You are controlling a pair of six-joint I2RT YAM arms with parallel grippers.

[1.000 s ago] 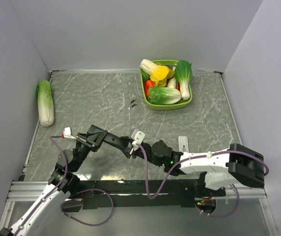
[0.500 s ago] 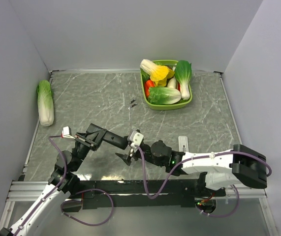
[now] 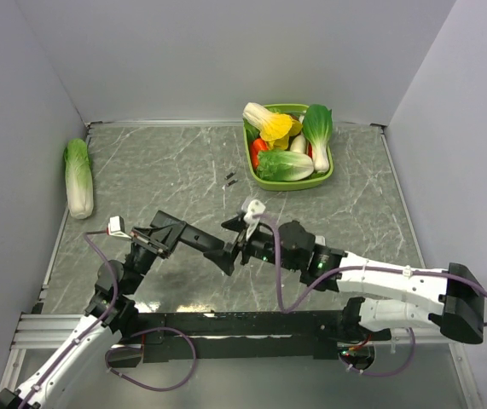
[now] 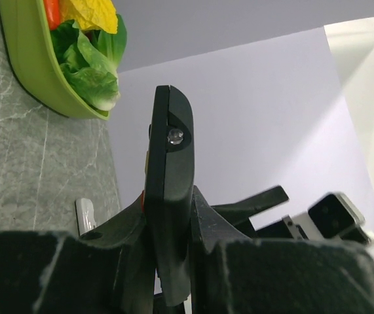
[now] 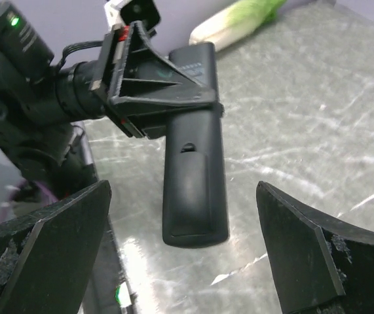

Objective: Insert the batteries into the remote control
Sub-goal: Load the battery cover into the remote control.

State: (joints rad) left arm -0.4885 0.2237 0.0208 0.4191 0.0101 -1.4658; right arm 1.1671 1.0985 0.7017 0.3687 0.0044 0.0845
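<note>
So the left gripper [image 4: 168, 226] has the black remote control [image 5: 196, 157] pinched by its broad faces, jaws closed tight on one end, and the rest of it sticks out toward the right arm. In the overhead view that all sits over the near half of the tabletop, roughly midway between the left and right edges, and the remote looks like it's held up off the marble rather than lying on it. The right wrist camera sees the remote's plain back side, with a little notch about halfway down. The left wrist camera gets it edge-on, with the small clear bulb at the tip showing. The right gripper [image 5: 181, 196] is spread wide open with nothing in it, one finger on each side of the remote's free end but well clear of it, no contact. Other stuff around: a white remote [image 4: 84, 216] lies flat on the table, a green basket [image 3: 264, 181] full of veggies sits by the far edge right of the middle, two tiny dark bits [image 3: 230, 178] lie just left of the basket, and a napa cabbage [image 3: 78, 177] is along the left edge
</note>
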